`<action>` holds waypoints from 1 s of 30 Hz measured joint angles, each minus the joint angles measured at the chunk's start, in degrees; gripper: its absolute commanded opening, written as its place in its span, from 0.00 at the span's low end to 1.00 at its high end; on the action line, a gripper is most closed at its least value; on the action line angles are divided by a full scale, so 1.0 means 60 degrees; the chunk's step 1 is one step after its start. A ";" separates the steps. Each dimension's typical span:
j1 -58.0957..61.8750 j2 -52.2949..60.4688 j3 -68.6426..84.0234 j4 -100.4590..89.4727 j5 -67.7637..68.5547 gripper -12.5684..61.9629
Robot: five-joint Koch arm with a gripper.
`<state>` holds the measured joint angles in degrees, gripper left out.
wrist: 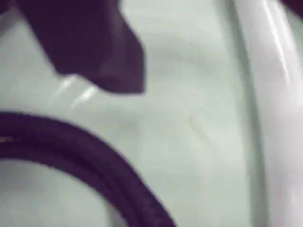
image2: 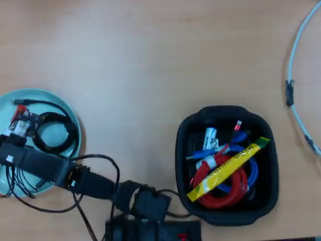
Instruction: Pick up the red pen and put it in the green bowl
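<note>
The arm reaches from the bench's near edge out over the green bowl [image2: 65,108], which sits at the left edge of the bench [image2: 150,60] in the overhead view. The gripper [image2: 19,125] hangs above the bowl's floor; whether its jaws are apart or together cannot be told. In the blurred wrist view the bowl's rim lies close along the right. A black tub [image2: 183,165] of cables stands well apart toward the right.
</note>
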<state>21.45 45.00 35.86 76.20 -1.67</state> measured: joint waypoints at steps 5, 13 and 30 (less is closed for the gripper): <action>0.0000 0.0000 0.0000 0.0073 -0.0015 0.84; 0.0176 0.0000 0.0000 0.1421 -0.0015 0.71; 0.4219 0.2021 -0.0454 0.4424 0.0015 0.48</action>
<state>46.76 57.13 33.13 102.74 -1.58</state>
